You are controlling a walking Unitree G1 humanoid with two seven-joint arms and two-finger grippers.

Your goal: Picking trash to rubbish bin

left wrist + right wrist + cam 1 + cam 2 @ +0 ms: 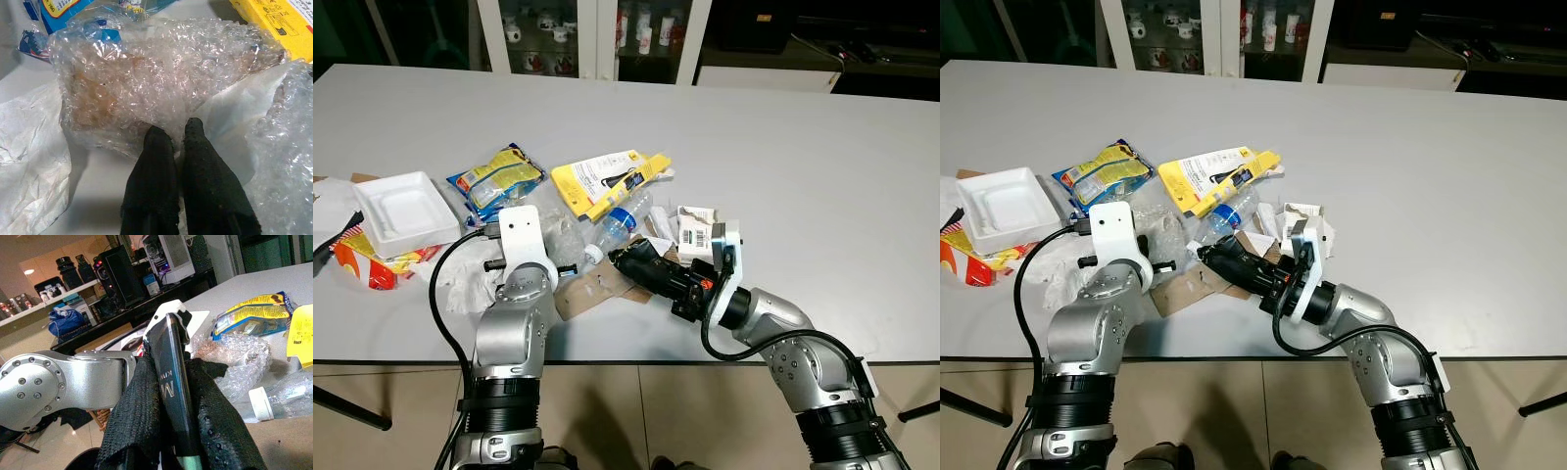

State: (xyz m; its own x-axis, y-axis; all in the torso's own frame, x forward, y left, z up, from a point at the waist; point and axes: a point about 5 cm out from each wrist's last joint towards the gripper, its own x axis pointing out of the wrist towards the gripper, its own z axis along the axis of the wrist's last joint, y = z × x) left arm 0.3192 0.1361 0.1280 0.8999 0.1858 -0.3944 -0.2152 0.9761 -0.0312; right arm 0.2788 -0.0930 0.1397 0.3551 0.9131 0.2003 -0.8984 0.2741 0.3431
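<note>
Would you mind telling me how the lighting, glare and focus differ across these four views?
Eye views: evenly lit, sharp, the white table bright against a dark background. Left wrist view: glints scatter over the clear bubble wrap; the left end effector is crisp. Right wrist view: the flat dark packet in the right end effector reflects light along its edge; the shelves behind look soft.

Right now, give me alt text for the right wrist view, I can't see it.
The right gripper is shut on a dark flat wrapper, held edge-on. Beyond it lie bubble wrap, a plastic bottle with a white cap, and a yellow snack bag on the table.
</note>
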